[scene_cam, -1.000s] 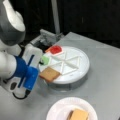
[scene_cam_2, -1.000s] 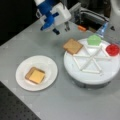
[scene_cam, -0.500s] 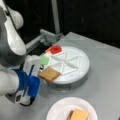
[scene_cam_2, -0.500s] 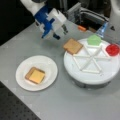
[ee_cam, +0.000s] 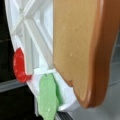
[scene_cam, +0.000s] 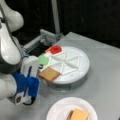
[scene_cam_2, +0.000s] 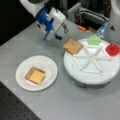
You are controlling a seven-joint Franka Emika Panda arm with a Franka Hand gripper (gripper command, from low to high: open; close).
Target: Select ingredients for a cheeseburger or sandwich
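Since the earlier frames, the blue-and-white gripper (scene_cam: 37, 75) has lowered a little near the white divided round tray (scene_cam: 82, 62). It is open, not holding the tan square bread slice (scene_cam: 49, 74); the slice overhangs the tray rim. The step in hand is judged to be picking up the top bread; finishing it calls for closing the gripper on the slice. On the white paper plate (scene_cam_2: 23, 81), a yellow cheese square (scene_cam_2: 37, 76) lies on a second tan slice. A green lettuce piece (scene_cam_2: 94, 40) and a red disc (scene_cam_2: 112, 49) remain at the tray's edge. Only the wrist view shows the bread's top (ee_cam: 80, 47) filling about half the frame, with the plate absent; both front views show the plate.
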